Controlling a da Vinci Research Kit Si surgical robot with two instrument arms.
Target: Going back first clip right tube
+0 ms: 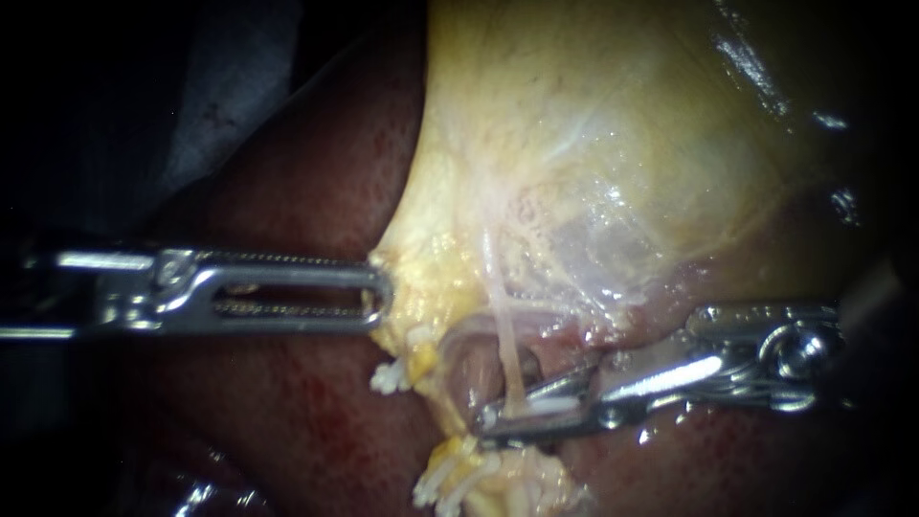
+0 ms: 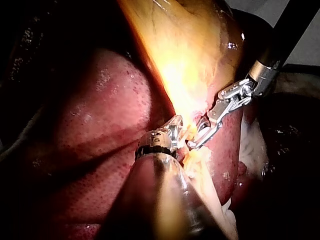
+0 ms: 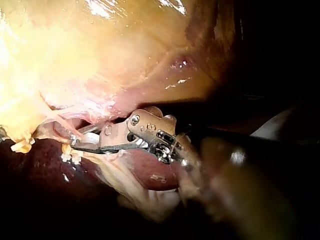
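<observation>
- The tube (image 1: 500,316), thin and pale, runs down from the gallbladder (image 1: 593,124) to end between the jaws of the right instrument (image 1: 509,412).
- A white clip (image 1: 550,406) lies in those jaws, which stand apart with a gap, at the tube's lower end.
- The left instrument (image 1: 378,292) has its jaws closed on the gallbladder's yellow edge, well apart from the tube.
- Dark red liver (image 1: 316,402) lies under both.

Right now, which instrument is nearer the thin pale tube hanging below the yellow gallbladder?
Right. The right instrument has its open jaws at the thin pale tube's lower end; the left instrument sits apart, at the yellow gallbladder's edge.
</observation>
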